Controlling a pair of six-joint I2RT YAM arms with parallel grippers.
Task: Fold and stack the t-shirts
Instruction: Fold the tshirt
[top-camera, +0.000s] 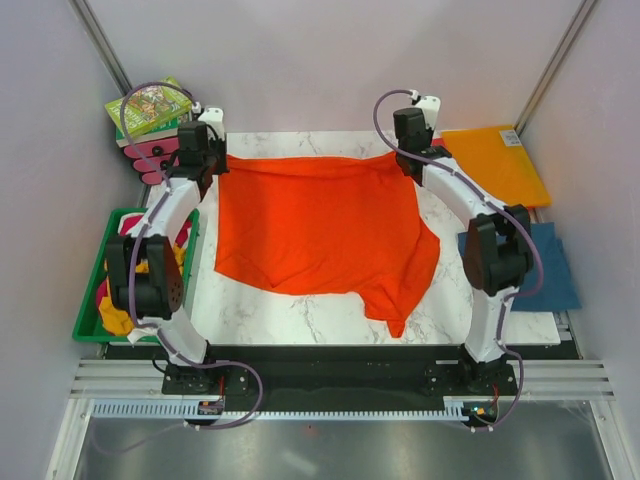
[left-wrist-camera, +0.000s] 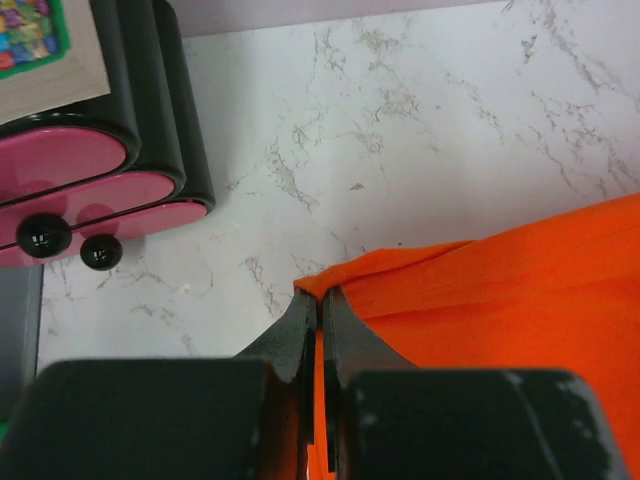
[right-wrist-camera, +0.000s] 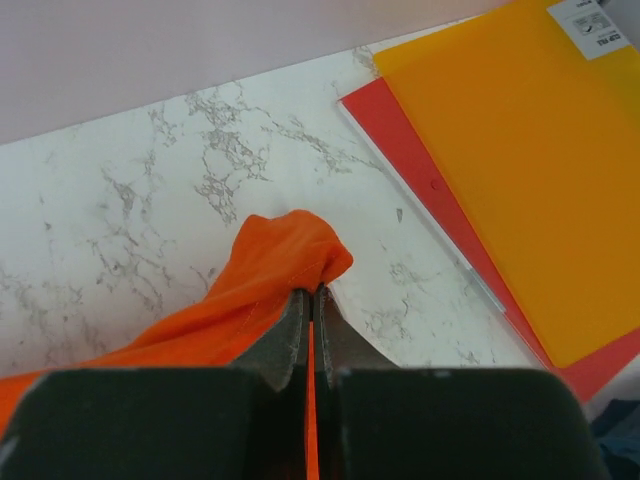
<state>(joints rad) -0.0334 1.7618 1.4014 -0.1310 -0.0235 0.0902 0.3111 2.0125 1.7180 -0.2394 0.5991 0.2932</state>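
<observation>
Orange t-shirt spread across the middle of the marble table. Its far hem is stretched along the far edge, the near part is rumpled, and one flap trails toward the near-right corner. Left gripper jaws pinched tight on the shirt's far-left corner. Right gripper jaws pinched tight on its far-right corner. Teal-blue t-shirt lies flat at the right edge. Green bin off the left edge holds a bunched mustard-yellow t-shirt. Orange folder lies over red folder at the far-right corner. Pink-and-black plastic item at the far-left corner has a colourful box on top.
</observation>
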